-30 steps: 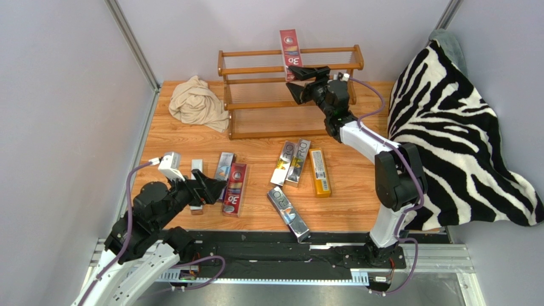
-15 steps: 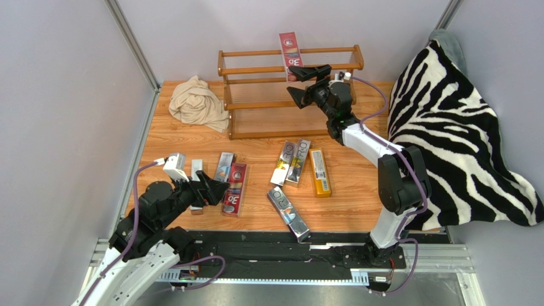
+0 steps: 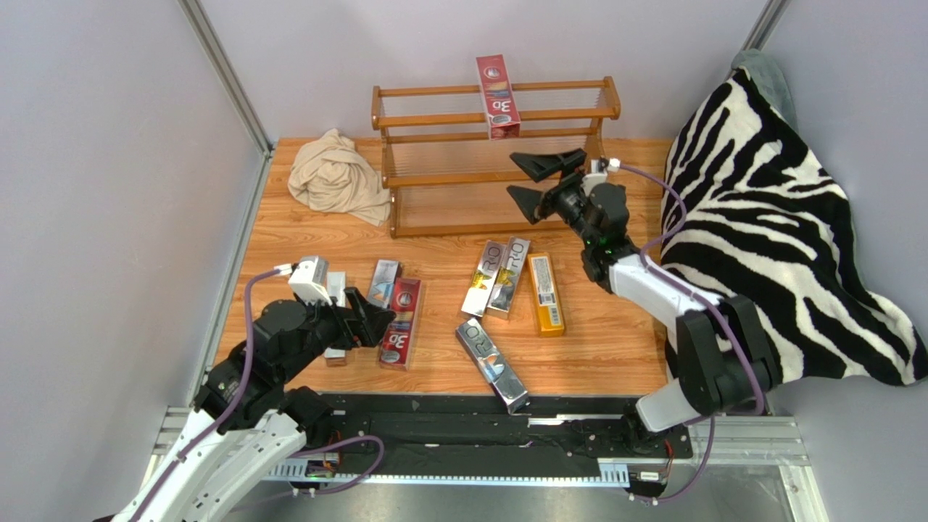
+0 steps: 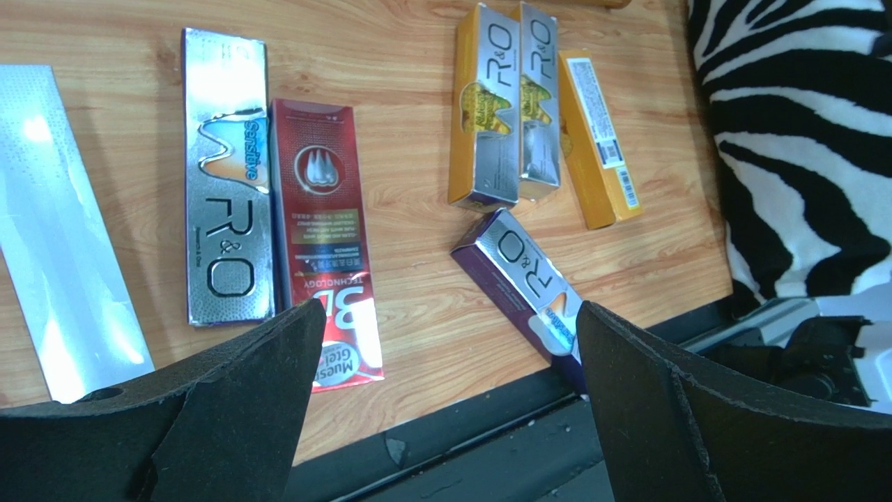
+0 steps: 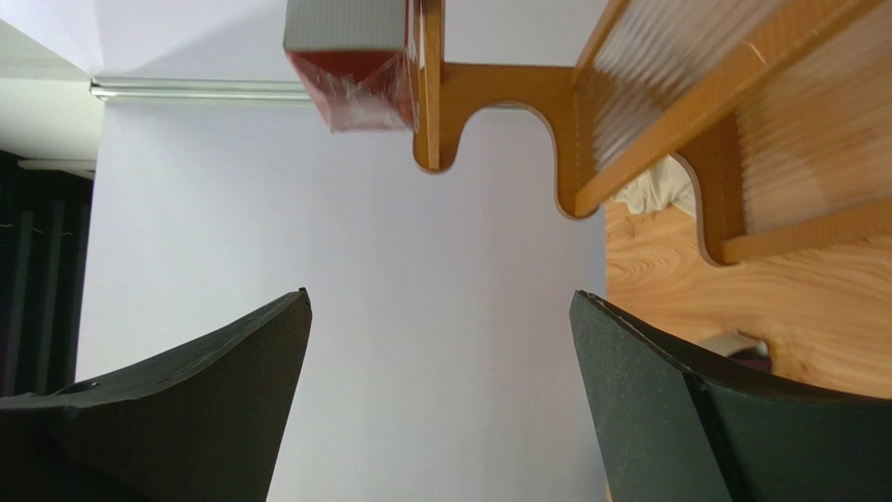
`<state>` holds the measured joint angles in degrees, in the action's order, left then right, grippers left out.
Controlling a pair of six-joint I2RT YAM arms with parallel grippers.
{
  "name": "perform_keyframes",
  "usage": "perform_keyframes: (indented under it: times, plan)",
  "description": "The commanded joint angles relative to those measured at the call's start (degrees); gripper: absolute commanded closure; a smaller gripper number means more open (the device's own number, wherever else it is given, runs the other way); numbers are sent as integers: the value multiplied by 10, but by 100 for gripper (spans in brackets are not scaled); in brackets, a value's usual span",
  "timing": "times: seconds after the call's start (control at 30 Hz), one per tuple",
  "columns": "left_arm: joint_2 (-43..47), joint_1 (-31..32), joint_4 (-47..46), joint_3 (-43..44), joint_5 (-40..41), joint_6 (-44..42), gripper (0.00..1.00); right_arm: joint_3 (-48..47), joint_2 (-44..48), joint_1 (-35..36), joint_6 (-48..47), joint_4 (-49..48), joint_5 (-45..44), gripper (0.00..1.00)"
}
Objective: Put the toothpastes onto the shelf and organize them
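Observation:
The wooden shelf (image 3: 436, 119) stands at the back of the table, with one red toothpaste (image 3: 497, 96) lying across its top tier. My right gripper (image 3: 511, 177) hovers open and empty in front of the shelf's right half. Its wrist view shows the shelf (image 5: 649, 126) and the red toothpaste's end (image 5: 351, 58) above the gripper (image 5: 439, 294). My left gripper (image 3: 379, 326) is open above the near left cartons. Between its fingers (image 4: 448, 309) is nothing. Ahead lie a red carton (image 4: 322, 230), a silver one (image 4: 225, 178), a silver pair (image 4: 508, 99), an orange one (image 4: 597, 136) and a purple one (image 4: 523, 288).
A crumpled beige cloth (image 3: 338, 174) lies left of the shelf. The zebra-striped blanket (image 3: 784, 239) covers the right side. Another silver carton (image 4: 58, 230) lies at the far left near my left arm. The table's black front rail (image 3: 490, 408) runs just below the purple carton.
My right gripper has opened fully and drawn back from the shelf toward the near right, leaving the red toothpaste on the top tier. The left arm has edged down slightly.

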<state>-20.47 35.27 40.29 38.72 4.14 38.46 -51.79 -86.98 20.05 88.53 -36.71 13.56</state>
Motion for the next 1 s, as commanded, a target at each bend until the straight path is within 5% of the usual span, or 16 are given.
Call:
perform_keyframes:
  times: [0.0, 0.37, 0.97]
  plan:
    - [-33, 2, -16, 20, 7, -26, 1, 57, 98, -5, -66, 21, 26, 0]
    - [-150, 2, -44, 13, 15, -31, 1, 168, 219, -6, -246, 269, 52, 1]
    - [-468, -1, -173, 52, 2, -70, 1, 269, 325, -7, -286, 338, 71, 2]
